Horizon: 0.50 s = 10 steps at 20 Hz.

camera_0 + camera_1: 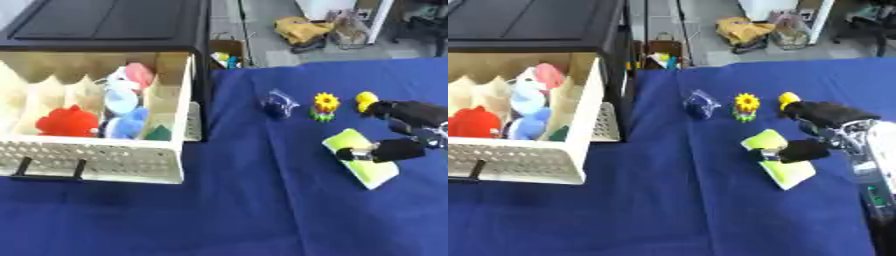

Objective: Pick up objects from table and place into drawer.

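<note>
Landmark: flat yellow-green rectangular pad [363, 164] on blue tablecloth [262, 210], well right of the open cream drawer [96, 160].
Pad axis: runs near-right to far-left.
Right hand [398, 150]: thumb on pad's top, upper fingers held open beyond its far-right edge, not closed round it, not lifted.
Left hand: unseen.
Beyond pad: sunflower toy [325, 106].

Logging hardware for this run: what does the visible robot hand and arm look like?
Only the right robot hand shows, coming in from the right side. It is black, with thick, blocky black fingers and a small pale patch at one tip. Behind it, the right eye view shows a silver-grey wrist section and a pale grey forearm casing with a small green light. No cables or markings are discernible.
</note>
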Each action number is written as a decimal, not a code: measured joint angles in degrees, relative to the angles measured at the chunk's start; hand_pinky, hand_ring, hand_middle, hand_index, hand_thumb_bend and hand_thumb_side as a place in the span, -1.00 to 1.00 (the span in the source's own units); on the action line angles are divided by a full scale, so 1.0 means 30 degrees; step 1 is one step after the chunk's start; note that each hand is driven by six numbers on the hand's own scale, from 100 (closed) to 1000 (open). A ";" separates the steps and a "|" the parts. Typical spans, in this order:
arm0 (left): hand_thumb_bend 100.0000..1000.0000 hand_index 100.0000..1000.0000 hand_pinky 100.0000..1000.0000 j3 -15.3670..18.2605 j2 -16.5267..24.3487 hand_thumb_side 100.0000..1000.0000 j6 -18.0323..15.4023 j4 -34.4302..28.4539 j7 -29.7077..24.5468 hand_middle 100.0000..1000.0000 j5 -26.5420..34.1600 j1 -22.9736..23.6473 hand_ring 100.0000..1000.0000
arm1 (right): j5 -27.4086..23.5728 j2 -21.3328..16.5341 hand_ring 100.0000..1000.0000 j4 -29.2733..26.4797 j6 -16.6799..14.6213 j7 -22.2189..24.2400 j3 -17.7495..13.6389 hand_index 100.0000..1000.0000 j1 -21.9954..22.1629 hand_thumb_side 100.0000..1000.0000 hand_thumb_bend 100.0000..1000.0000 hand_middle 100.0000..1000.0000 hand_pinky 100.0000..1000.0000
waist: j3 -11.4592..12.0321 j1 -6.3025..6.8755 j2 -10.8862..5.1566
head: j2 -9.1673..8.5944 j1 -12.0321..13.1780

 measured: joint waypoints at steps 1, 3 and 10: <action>-0.60 0.70 0.20 0.0000 0.0000 1.00 0.0000 0.0000 0.0000 0.53 -0.0002 -0.0001 0.28 | 0.0188 -0.0015 0.94 0.0163 0.0125 0.0009 -0.0095 0.91 0.0000 0.92 0.51 0.97 0.60 | 0.0007 0.0004 0.0004 | -0.0003 0.0000; -0.60 0.70 0.20 0.0000 0.0000 1.00 -0.0002 0.0000 0.0001 0.53 -0.0002 -0.0004 0.28 | 0.0659 -0.0019 0.94 0.0421 0.0305 0.0015 -0.0199 0.91 0.0000 0.92 0.52 0.95 0.59 | 0.0024 0.0011 0.0006 | -0.0006 0.0000; -0.61 0.70 0.20 0.0000 0.0000 1.00 -0.0004 0.0000 0.0000 0.53 -0.0002 -0.0019 0.28 | 0.1546 0.0297 0.91 0.1077 0.0347 0.0001 -0.0271 0.89 0.0125 0.86 0.56 0.91 0.56 | 0.0027 0.0012 0.0028 | -0.0088 0.0000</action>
